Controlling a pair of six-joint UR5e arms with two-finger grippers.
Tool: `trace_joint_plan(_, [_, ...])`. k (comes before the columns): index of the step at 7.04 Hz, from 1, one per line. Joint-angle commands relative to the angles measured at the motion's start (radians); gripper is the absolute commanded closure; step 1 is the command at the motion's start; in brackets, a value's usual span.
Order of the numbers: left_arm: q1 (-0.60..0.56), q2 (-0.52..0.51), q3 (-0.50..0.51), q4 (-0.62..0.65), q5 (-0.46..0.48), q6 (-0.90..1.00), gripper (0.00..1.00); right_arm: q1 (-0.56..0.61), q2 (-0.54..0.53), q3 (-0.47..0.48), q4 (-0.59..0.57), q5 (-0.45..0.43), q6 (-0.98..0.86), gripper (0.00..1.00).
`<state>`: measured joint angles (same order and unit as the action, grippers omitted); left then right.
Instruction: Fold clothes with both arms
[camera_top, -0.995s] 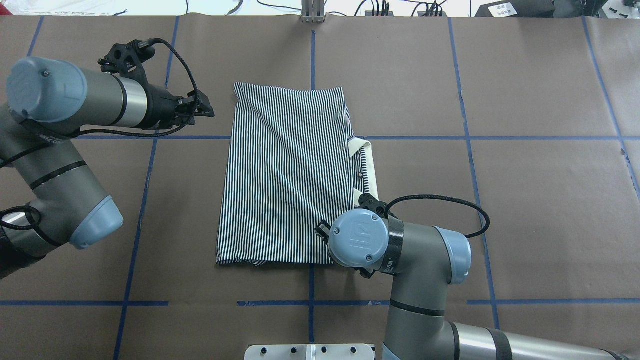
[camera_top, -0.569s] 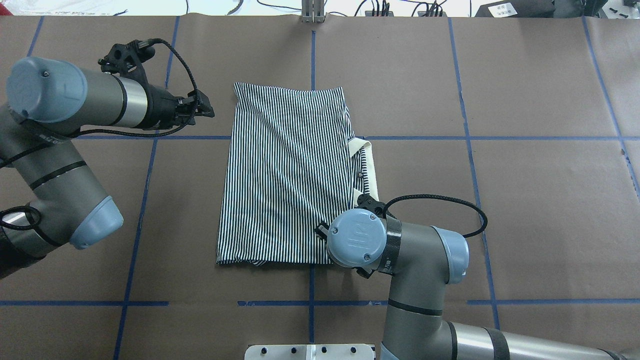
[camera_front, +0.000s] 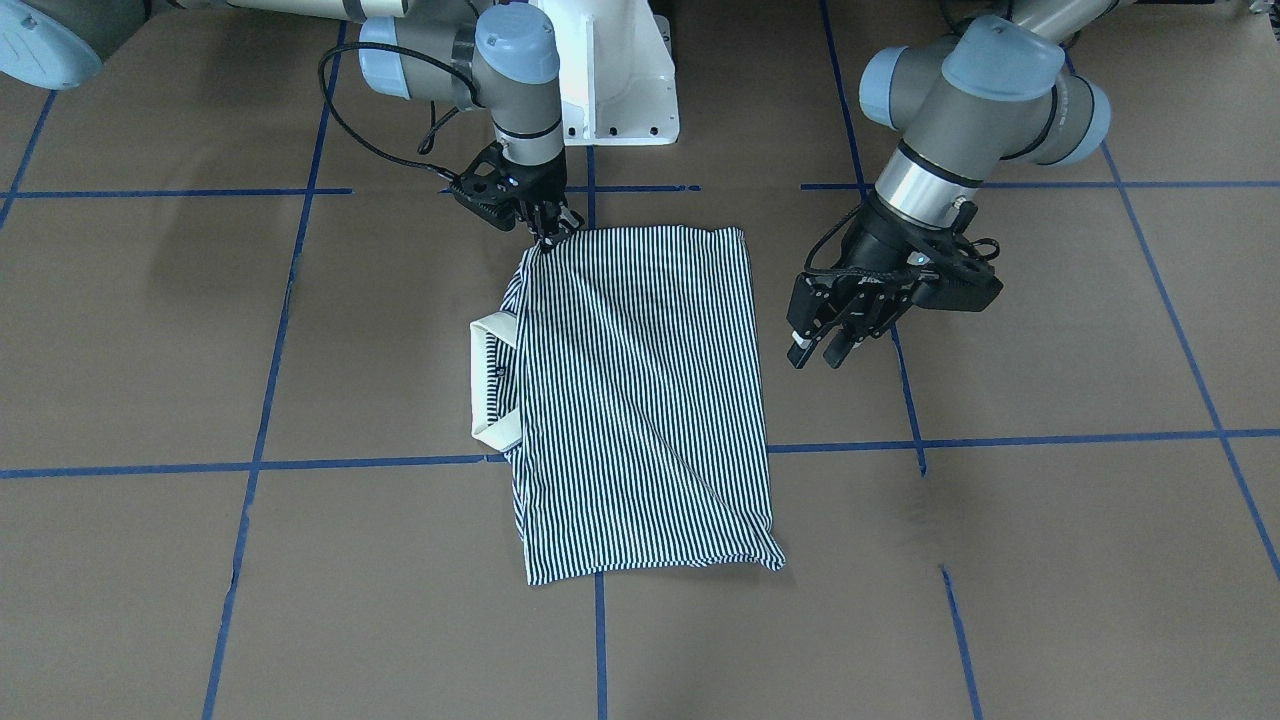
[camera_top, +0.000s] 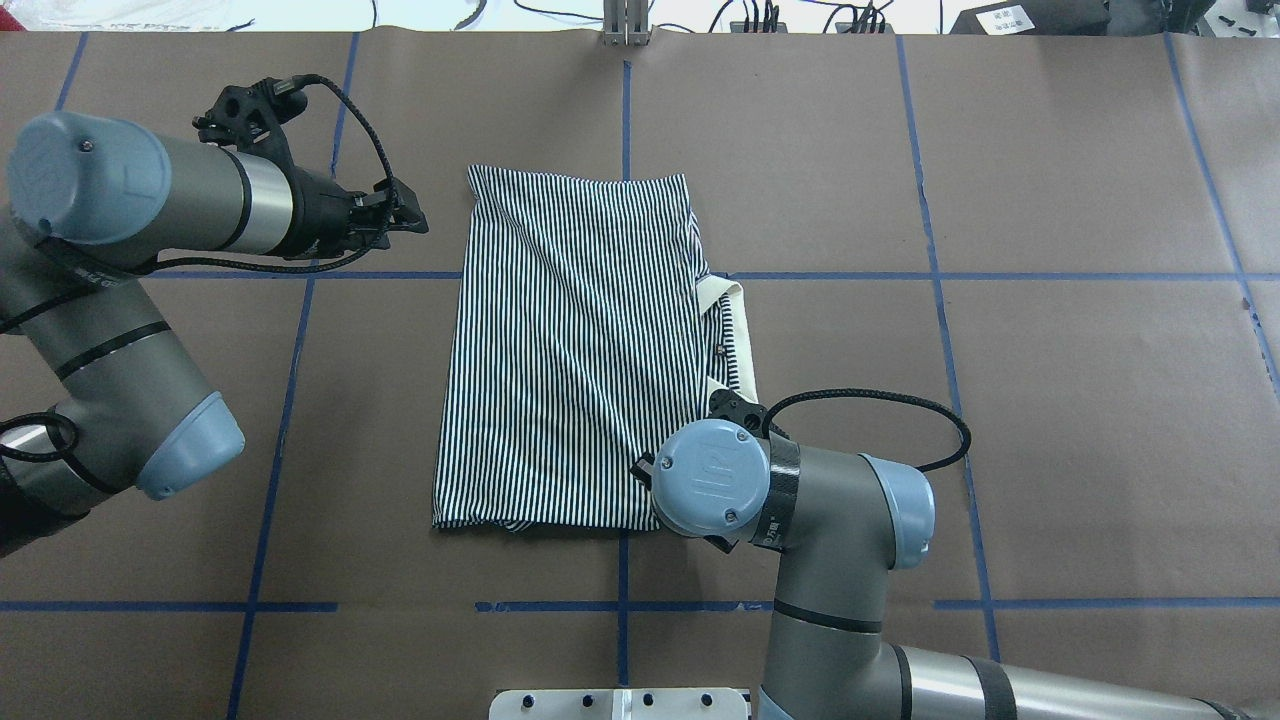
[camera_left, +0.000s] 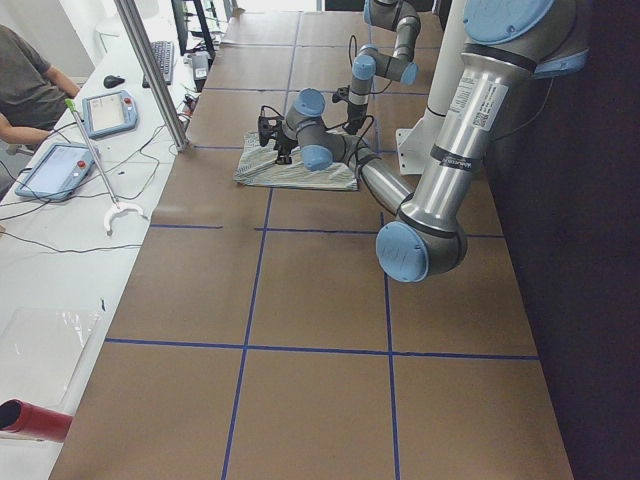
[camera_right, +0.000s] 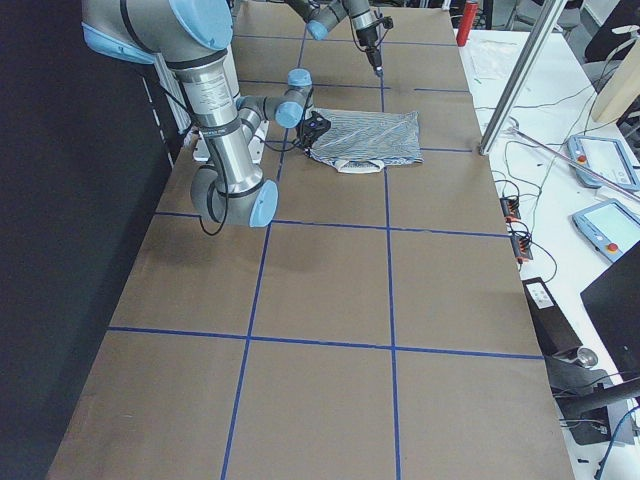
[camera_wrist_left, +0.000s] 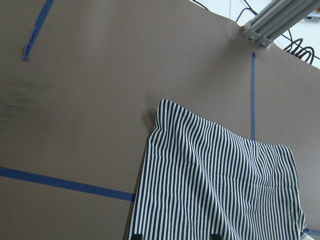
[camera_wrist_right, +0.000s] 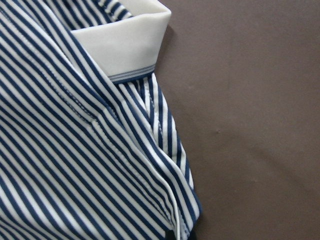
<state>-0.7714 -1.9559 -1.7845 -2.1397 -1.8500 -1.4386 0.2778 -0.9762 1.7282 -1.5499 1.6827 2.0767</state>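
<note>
The clothes are one navy-and-white striped polo shirt (camera_front: 640, 400) (camera_top: 575, 350), folded into a rectangle at the table's middle. Its cream collar (camera_front: 490, 385) (camera_top: 735, 335) sticks out on my right side. My right gripper (camera_front: 548, 235) points down at the shirt's near right corner and is shut on the fabric, which rises to a small peak there. In the overhead view the wrist hides it. The right wrist view shows stripes (camera_wrist_right: 75, 165) and collar (camera_wrist_right: 125, 45) very close. My left gripper (camera_front: 815, 355) (camera_top: 410, 215) hangs open above the paper, left of the shirt, touching nothing.
Brown paper with blue tape lines (camera_top: 620, 606) covers the table. The white pedestal base (camera_front: 620, 80) stands at the near edge. An aluminium post (camera_top: 625, 25) and cables sit at the far edge. A person (camera_left: 30, 90) sits at a side bench with tablets (camera_left: 110, 110).
My right gripper has lowered slightly and closed on the shirt's corner. The left arm and the shirt look unchanged.
</note>
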Motion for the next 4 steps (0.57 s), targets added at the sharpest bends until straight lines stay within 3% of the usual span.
trace_joint_plan(1, [0.0, 0.0, -0.024, 0.033, 0.0, -0.003, 0.46, 0.004, 0.001, 0.01, 0.001, 0.006, -0.027, 1.0])
trace_joint_plan(2, [0.001, 0.0, -0.027, 0.034, 0.0, -0.005, 0.46, 0.017, -0.01, 0.036, -0.002, 0.055, -0.029, 1.0])
trace_joint_plan(4, [0.001, 0.0, -0.029, 0.034, 0.0, -0.009, 0.46, 0.021, -0.065, 0.101, -0.004, 0.063, -0.03, 1.0])
